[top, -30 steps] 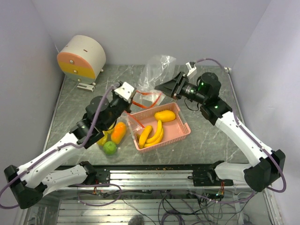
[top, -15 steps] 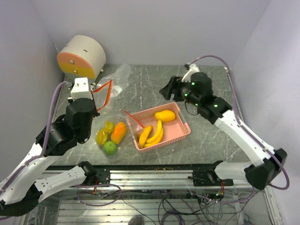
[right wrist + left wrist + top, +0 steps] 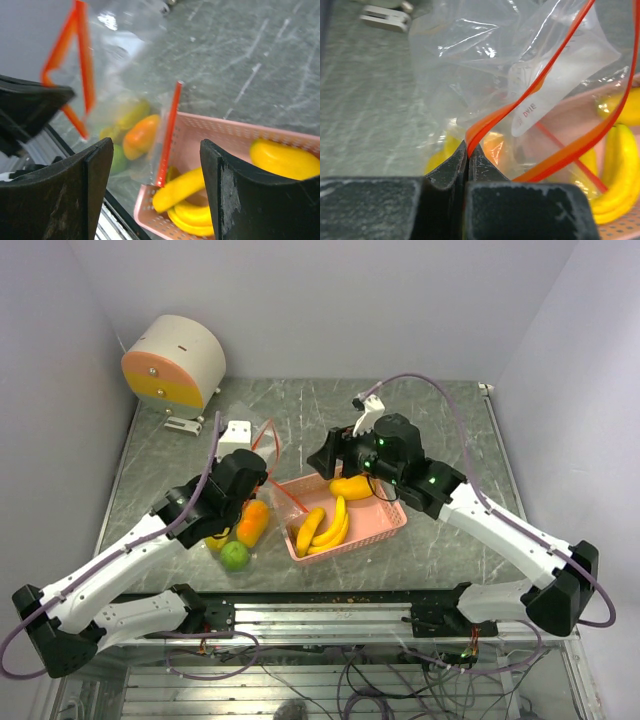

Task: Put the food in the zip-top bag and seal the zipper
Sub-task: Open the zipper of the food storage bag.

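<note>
Both together: with left gripper (image 3: 468, 150) pinched on the zipper (image 3: 540, 84), hold the bag (image 3: 470, 50) wide-mouthed just left of the basket (image 3: 240, 131), and drop the open right gripper (image 3: 156, 145) squarely over a banana (image 3: 182, 187).

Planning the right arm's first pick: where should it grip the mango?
Probably across the mango's narrow middle, coming from above: it lies flat lengthwise in the basket, apart from the bananas, with its top exposed.
</note>
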{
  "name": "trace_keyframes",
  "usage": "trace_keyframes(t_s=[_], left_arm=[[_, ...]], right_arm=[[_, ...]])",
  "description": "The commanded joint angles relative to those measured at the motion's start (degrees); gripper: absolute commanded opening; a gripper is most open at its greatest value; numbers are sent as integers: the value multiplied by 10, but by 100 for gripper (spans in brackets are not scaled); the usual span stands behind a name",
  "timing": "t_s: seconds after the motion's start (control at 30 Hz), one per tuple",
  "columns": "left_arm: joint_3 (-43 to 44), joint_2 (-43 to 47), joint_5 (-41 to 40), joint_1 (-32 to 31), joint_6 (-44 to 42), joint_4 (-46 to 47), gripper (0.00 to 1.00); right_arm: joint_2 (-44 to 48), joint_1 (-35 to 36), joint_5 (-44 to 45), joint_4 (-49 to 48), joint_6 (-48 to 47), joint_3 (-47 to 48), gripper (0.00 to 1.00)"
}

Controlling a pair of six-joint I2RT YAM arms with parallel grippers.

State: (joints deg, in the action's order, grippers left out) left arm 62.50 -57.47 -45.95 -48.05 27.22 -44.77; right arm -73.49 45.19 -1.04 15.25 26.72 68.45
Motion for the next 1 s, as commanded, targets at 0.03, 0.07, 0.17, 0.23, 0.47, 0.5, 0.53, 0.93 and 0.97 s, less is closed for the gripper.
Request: trace_keyframes(t_s=[0.03, 0.07, 0.17, 0.23, 0.47, 0.5, 0.53, 0.93, 0.97], left_arm=[[-47, 12, 96, -1, 27, 176, 7], [-52, 10, 95, -1, 30, 184, 7], [-55, 2, 96, -1, 38, 192, 7], [-58, -4, 99, -1, 39, 199, 7], [-67, -14, 98, -1, 34, 211, 7], [-67, -14, 94, -1, 32, 210, 7], [-67, -14, 88, -1, 30, 208, 7], [-63, -10, 79, -1, 33, 203, 7], [-62, -8, 80, -1, 33, 203, 7]], right_arm=[[-2, 22, -10, -141, 38, -38, 69], [-11, 25, -11, -154, 43, -39, 69], [-48, 34, -15, -167, 48, -24, 69], [-66, 41, -23, -182, 52, -20, 68], [-53, 74, 8, -200, 54, -28, 67], [-44, 78, 21, -198, 56, -36, 66], [-37, 82, 35, -190, 57, -37, 64], [-80, 117, 133, -123, 58, 22, 63], [-90, 117, 142, -118, 59, 30, 63]])
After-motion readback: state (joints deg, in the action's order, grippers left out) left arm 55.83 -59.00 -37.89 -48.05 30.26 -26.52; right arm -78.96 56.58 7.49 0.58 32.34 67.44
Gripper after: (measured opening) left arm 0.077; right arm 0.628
